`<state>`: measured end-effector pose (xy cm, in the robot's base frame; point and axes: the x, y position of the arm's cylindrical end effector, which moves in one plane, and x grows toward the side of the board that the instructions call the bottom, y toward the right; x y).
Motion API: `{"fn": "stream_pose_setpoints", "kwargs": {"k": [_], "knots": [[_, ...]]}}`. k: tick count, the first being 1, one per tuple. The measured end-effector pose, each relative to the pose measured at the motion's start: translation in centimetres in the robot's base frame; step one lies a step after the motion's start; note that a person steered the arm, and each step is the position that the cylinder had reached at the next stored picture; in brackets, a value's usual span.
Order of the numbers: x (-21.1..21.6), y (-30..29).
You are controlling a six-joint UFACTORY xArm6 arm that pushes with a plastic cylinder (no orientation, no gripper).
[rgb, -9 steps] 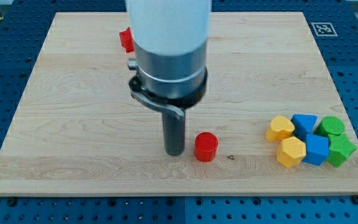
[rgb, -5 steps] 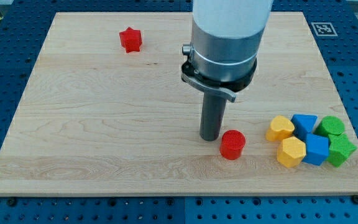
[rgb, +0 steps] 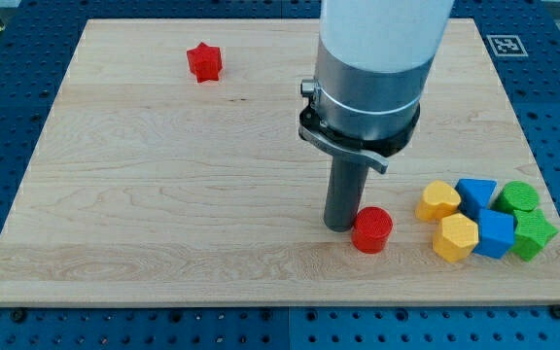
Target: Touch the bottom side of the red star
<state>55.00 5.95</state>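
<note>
Resting on the surface (rgb: 115,194), my tip (rgb: 340,227) sits touching or just beside the red cylinder (rgb: 371,230), on its left. End effector: a bare rod, no jaws, holding nothing. Red star (rgb: 203,61): near the view's top left, well apart. Bearing from tip: up and left. The star's bottom side faces the view's bottom, open to approach.

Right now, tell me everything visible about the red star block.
The small red star-shaped block sits flat near the top left of the pale wooden board. It looks like matte plastic, with short blunt points and a lighter top face. It stands alone, nothing touching it. My tip is far off toward the view's lower right, beside the red cylinder block.
</note>
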Motion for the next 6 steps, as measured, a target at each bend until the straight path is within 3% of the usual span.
{"fn": "stream_pose_setpoints", "kwargs": {"k": [4, 6], "knots": [[1.2, 4.8], [0.5, 0.0]]}}
